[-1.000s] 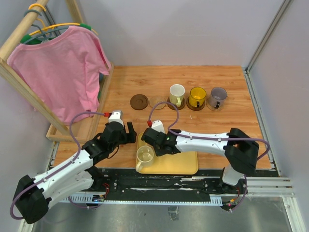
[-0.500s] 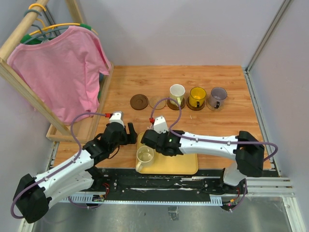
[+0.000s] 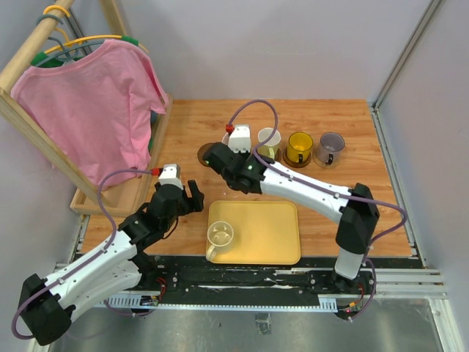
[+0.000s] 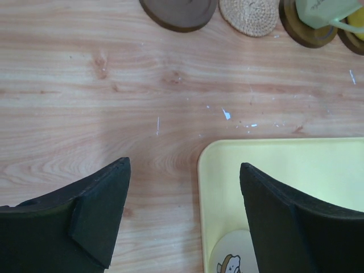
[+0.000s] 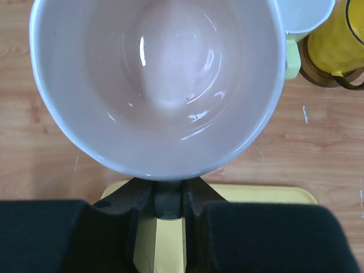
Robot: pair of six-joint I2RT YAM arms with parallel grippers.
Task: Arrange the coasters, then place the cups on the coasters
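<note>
White cup (image 5: 156, 85) clamped by its handle in right fingers (image 5: 141, 222), over the bench (image 5: 34, 165). Seen from that wrist, mostly hidden from above. Carried off the tray (image 3: 264, 227) since before. Left fingers (image 4: 96, 210) wide apart.

a yellow tray (image 3: 267, 235) lies at the near edge of the wooden surface (image 3: 330, 117). a pink shirt (image 3: 95, 103) hangs on a wooden rack (image 3: 29, 48) at the left.

The wooden desk (image 3: 330, 198) carries a yellow tray (image 3: 271, 246) at its near edge. A row of coasters lies along the far side: a dark brown coaster (image 4: 179, 11), a woven tan coaster (image 4: 249, 14) just beside it, and a dark coaster (image 4: 304, 35) further right.
</note>
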